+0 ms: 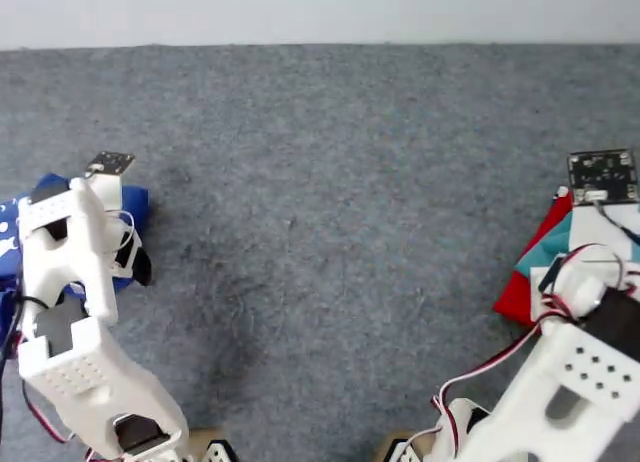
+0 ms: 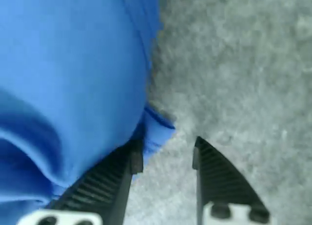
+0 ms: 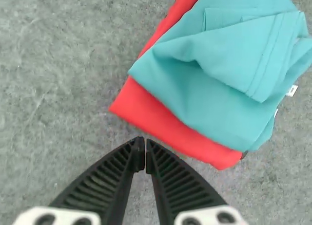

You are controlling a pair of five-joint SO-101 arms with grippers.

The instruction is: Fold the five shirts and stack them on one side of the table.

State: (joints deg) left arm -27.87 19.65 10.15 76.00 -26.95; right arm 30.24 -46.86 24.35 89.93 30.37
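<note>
Holds the left claw (image 2: 165,154) spread at the blue shirt's (image 2: 73,79) edge, far left on the desk (image 1: 330,182). Holds the right claw (image 3: 145,154) pressed together just beside the red shirt (image 3: 161,122), teal shirt (image 3: 214,84) folded on top, far right.

My left arm (image 1: 75,282) is at the table's left edge, over a bunched blue shirt (image 1: 135,200). Dotted blue cloth (image 1: 8,232) lies just beside it. My right arm (image 1: 575,372) is at lower right, over a red shirt (image 1: 512,300) with a teal shirt (image 1: 545,247) on top. The grey table (image 1: 340,202) lies between them, and a white wall (image 1: 320,12) runs behind.
</note>
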